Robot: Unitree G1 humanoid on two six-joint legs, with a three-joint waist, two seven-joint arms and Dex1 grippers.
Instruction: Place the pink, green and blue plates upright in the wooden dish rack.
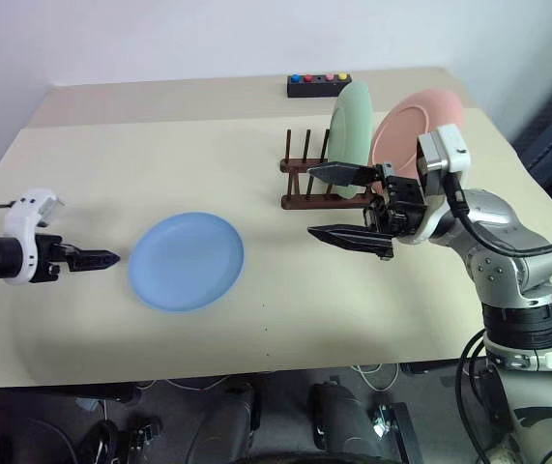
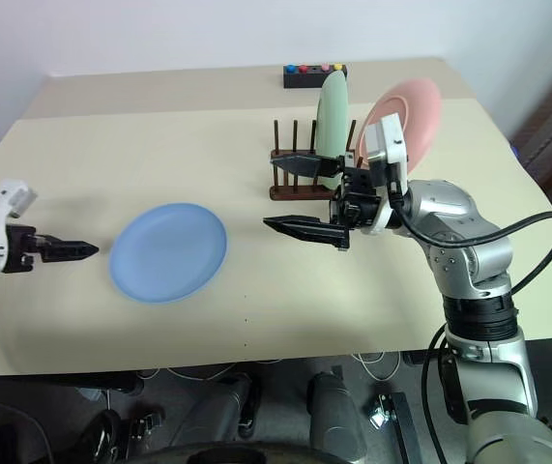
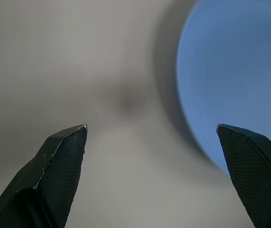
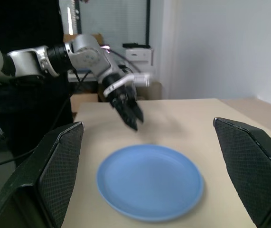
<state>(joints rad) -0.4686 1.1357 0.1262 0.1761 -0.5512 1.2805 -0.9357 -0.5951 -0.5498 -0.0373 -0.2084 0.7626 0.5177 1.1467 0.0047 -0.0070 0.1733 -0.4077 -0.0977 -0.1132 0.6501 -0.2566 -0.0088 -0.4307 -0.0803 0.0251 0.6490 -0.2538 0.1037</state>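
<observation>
The blue plate (image 1: 187,261) lies flat on the table, left of centre. The green plate (image 1: 351,124) stands upright in the wooden dish rack (image 1: 304,184), and the pink plate (image 1: 413,124) stands tilted just to its right, partly behind my right arm. My left gripper (image 1: 104,258) hovers just left of the blue plate's rim, pointing at it; the left wrist view shows its fingers (image 3: 64,161) wide open beside the plate (image 3: 235,71). Open and empty, my right gripper (image 1: 308,201) hangs in front of the rack, pointing left toward the blue plate (image 4: 149,183).
A small black box with coloured buttons (image 1: 319,85) sits at the far edge of the beige table (image 1: 159,145), behind the rack. Cables hang below the table's near edge. In the right wrist view a dark-clothed person stands beyond the table's left end.
</observation>
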